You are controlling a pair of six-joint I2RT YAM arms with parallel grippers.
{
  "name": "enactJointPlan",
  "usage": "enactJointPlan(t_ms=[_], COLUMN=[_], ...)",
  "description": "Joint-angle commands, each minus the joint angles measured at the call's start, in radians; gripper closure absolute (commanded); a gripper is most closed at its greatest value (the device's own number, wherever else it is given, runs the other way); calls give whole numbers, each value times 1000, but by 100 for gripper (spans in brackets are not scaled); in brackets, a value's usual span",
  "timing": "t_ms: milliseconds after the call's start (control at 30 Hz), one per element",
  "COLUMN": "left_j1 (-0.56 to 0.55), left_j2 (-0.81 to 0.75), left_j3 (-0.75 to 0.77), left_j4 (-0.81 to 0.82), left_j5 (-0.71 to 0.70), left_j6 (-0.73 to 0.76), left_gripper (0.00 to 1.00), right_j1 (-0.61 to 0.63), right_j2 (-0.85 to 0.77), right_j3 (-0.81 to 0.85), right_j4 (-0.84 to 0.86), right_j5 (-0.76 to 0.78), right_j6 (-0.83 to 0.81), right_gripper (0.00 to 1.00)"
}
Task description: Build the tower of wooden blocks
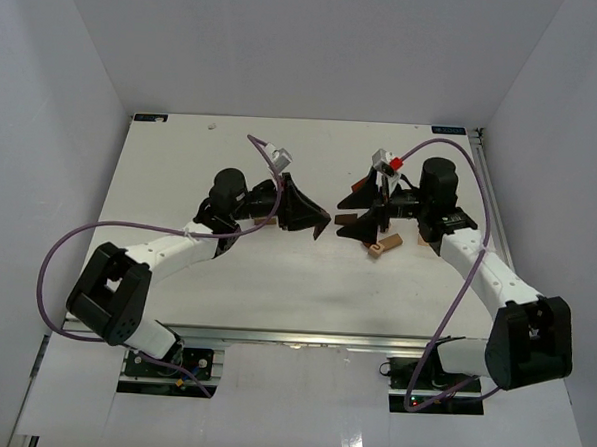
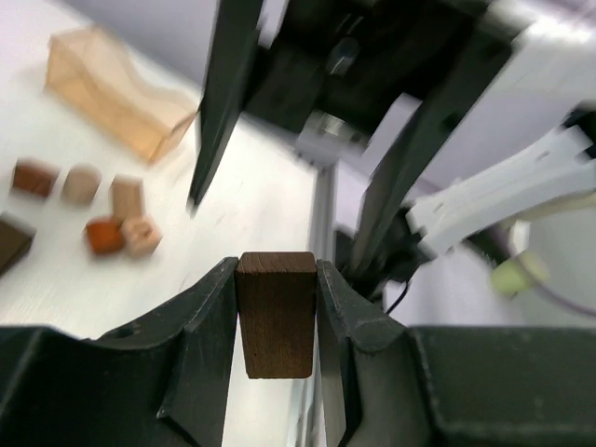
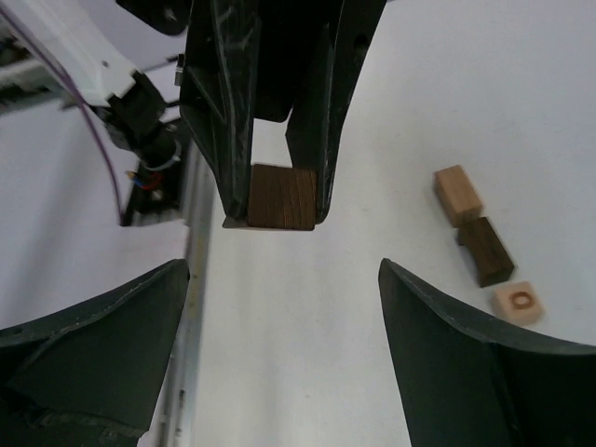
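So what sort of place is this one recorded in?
Probably a lab robot test cell: a white table boxed in by plain white walls, a left arm and a right arm bolted at its near edge, and small wooden blocks laid out.

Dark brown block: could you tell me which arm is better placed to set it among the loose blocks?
Probably the right arm: its open fingers face the dark brown block, and the loose blocks lie beside it.

Dark brown block, black left pincer.
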Motion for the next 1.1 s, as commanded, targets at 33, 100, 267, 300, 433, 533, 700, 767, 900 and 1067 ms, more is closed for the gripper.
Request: enactJointPlan(t_ms=[33,100,267,300,433,533,700,767,900,1067], left_j1=[-2,-3,-22,-27,-71,-108,-129,-137,-152,-169], left_j2=[-115,-106,-85,-62,53,135,226,246,258,272], left_j3=[43,73,53,50,79,106,138,145,151,144], left_j4=[-639,-822,-913,-910,-925,-930,-927,-919,-906,-889], left_j5=[-29,-103,-226,-239,-284,-336,-373,-386,-422,-488], left_j6=[483,613,773,799,882,948,1015,1038,1075,1098], left_gripper=[98,99,100,100,100,100,100,100,99,90], right_j1=[-25,-36,-67,-76,-112,-116,-131,-137,-149,-158], right_j2=[-170,-214,-231,-231,-246,-268,-292,-293,-294,-293], right_j3=[13,-34,-82,-82,-98,-115,-136,-138,-140,-143], right_j4=[-380,-380,-380,-379,-376,-377,-376,-376,-376,-377], right_j5=[102,108,140,141,113,101,78,69,55,50], right_j6=[-495,-553,-604,-602,-598,-601,-601,-599,-595,-594], right_gripper=[9,9,9,9,9,8,8,8,7,7])
